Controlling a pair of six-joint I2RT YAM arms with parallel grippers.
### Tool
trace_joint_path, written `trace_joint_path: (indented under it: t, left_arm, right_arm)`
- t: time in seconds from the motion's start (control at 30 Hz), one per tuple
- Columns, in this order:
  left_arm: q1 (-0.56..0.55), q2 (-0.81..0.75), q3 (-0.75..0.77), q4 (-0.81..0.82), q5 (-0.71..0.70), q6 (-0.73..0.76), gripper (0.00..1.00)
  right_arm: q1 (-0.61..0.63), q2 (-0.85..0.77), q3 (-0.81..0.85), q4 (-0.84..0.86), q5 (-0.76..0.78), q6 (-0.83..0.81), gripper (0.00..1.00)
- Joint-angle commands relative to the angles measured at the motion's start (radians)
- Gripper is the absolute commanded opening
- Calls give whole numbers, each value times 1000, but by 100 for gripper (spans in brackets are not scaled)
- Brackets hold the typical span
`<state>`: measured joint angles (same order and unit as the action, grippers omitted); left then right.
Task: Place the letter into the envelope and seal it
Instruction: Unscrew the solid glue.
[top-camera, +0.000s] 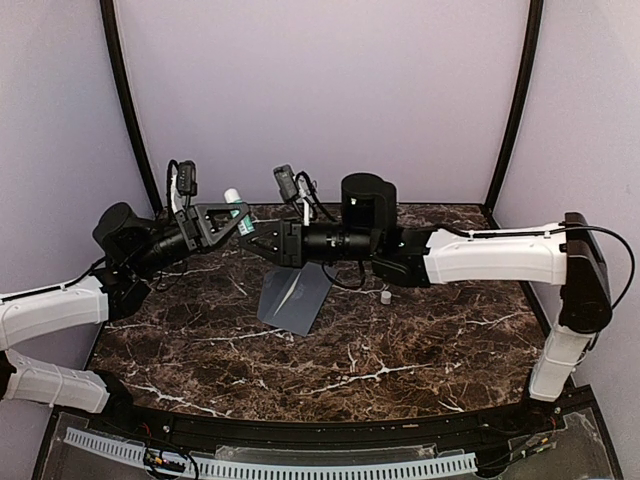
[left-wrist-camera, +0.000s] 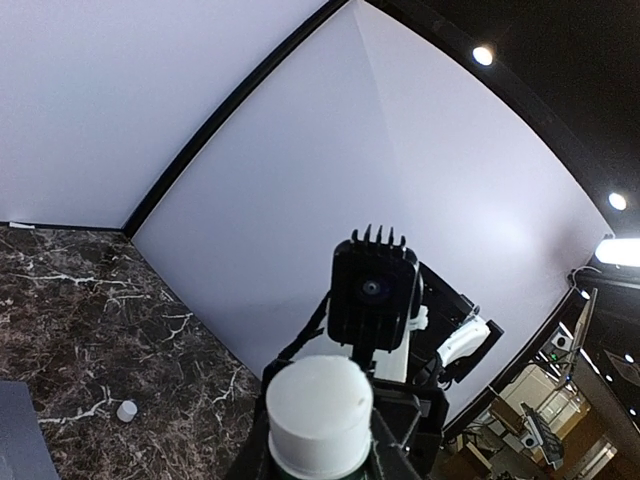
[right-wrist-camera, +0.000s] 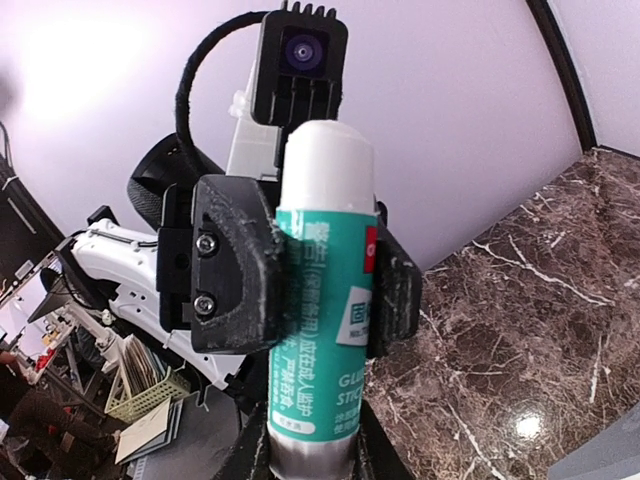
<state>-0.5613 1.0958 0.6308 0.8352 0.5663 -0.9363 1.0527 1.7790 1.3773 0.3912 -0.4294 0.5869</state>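
A teal glue stick (right-wrist-camera: 322, 300) with a white top (left-wrist-camera: 318, 410) hangs in the air between both arms. My left gripper (top-camera: 238, 222) is shut on its middle, its black fingers (right-wrist-camera: 232, 265) pressing both sides of the label. My right gripper (right-wrist-camera: 310, 460) is shut on the stick's silvery lower end. The grey envelope (top-camera: 293, 298) lies flat on the marble table below the two grippers, and one corner of it shows in the left wrist view (left-wrist-camera: 15, 430). The letter is out of view.
A small white cap (top-camera: 386, 296) stands on the dark marble table (top-camera: 420, 350) right of the envelope, and the cap (left-wrist-camera: 126, 410) also shows in the left wrist view. Pale walls and black corner posts close the back and sides.
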Motion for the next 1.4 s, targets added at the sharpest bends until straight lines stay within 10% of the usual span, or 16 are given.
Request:
trace_joint_path:
  t: [0.0, 0.53, 0.9, 1.37]
  left_arm:
    - [9, -14, -27, 134, 88, 5, 0]
    - [9, 76, -30, 424, 263, -113, 0]
    - [9, -57, -22, 78, 6, 108, 0]
    - [8, -41, 16, -52, -36, 114, 0]
  right_arm:
    - [-24, -72, -47, 195, -74, 25, 20]
    - [-25, -96, -127, 429, -222, 73, 22]
    - [-28, -203, -155, 117, 92, -90, 76]
    - [33, -50, 83, -133, 141, -176, 50]
